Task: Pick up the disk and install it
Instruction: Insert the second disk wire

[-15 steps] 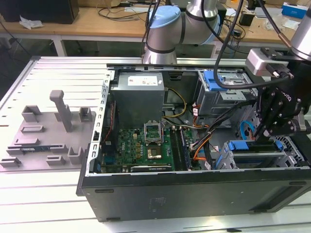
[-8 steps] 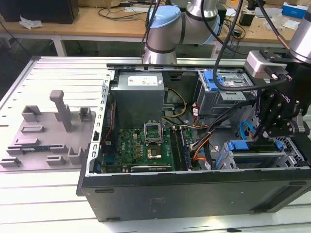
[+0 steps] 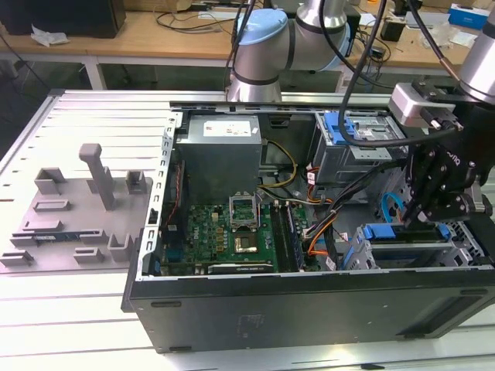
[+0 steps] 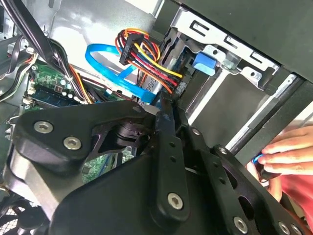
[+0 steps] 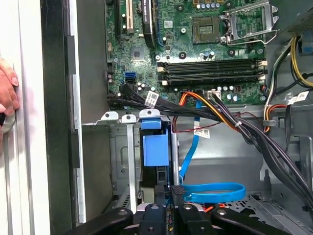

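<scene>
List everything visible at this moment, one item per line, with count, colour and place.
computer case: one, black, open on the table
circuit board: one, green, on the case floor
power supply box: one, grey, at the case's back
disk: one, silver with blue frame, in the bay at the exterior view's right, under the gripper
flat cable: one, blue, looped beside the bay
parts tray with upright holders: one, grey, lying at the exterior view's left
person's hand: one, beside the case
gripper: one, black, over the disk

Bright even light, soft shadows, mild blur
</scene>
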You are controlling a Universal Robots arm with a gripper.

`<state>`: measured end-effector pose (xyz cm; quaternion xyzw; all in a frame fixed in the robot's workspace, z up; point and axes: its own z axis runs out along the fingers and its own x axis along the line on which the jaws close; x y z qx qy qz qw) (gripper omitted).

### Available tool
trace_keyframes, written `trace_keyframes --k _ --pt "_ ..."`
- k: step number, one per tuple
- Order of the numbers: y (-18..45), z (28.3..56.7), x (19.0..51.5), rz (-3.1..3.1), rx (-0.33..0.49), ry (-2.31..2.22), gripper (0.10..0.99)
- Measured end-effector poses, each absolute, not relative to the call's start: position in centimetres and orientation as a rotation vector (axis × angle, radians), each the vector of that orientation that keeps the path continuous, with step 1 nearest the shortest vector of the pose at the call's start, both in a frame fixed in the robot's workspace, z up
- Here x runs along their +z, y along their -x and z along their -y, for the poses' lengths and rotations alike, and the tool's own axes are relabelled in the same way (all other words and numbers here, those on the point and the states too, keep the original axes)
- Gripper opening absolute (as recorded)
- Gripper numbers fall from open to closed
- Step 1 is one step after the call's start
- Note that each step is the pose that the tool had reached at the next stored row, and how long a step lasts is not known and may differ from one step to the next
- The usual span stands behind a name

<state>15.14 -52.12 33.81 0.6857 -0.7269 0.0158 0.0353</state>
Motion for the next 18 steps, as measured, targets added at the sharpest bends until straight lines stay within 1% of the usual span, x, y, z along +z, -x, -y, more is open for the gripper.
trace_keyframes --k 2,9,18 --pt "-15.1 52.1 34.4 2.231 0.051 -2.107 0.298" --pt "-15.1 52.1 36.9 2.230 0.052 -2.108 0.298" --pt "-15.1 52.1 37.2 2.230 0.052 -2.109 0.298"
